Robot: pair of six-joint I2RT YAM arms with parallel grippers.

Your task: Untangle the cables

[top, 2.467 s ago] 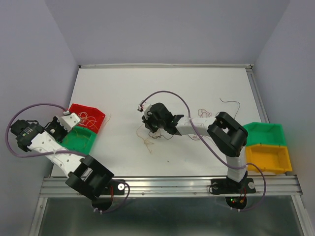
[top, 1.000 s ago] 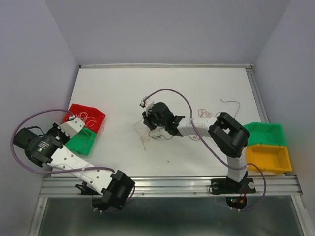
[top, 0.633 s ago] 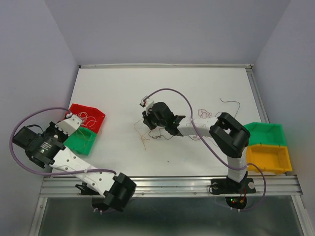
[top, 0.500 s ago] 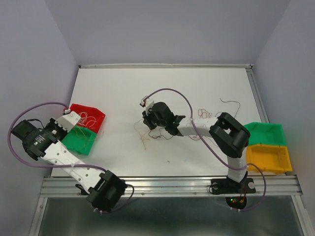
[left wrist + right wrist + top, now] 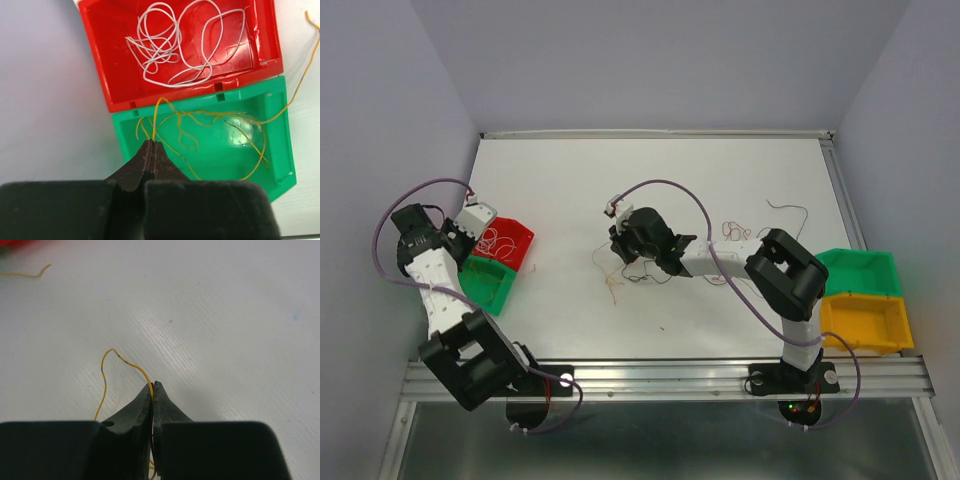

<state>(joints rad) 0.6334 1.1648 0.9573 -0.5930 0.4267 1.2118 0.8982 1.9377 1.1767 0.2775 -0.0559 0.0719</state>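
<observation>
In the left wrist view my left gripper (image 5: 152,143) is shut on a thin yellow cable (image 5: 155,120) that trails into the green bin (image 5: 280,150), where more yellow cables (image 5: 220,122) lie. One strand runs out over the bin's right wall. From above, the left gripper (image 5: 472,238) hangs by the red and green bins. My right gripper (image 5: 154,385) is shut on another yellow cable (image 5: 105,371), which loops out to its left on the table. From above, the right gripper (image 5: 622,243) sits over a small tangle of cables (image 5: 618,278) at mid-table.
The red bin (image 5: 100,75) holds white wire loops (image 5: 170,45). Loose reddish cables (image 5: 735,230) and a dark wire (image 5: 790,210) lie beyond the right arm. A green bin (image 5: 860,270) and a yellow bin (image 5: 865,322) stand at the right edge.
The left arm has swung round: its elbow rose and its gripper shifted back toward the red bin with the yellow cable still in it. The right arm has not moved.
</observation>
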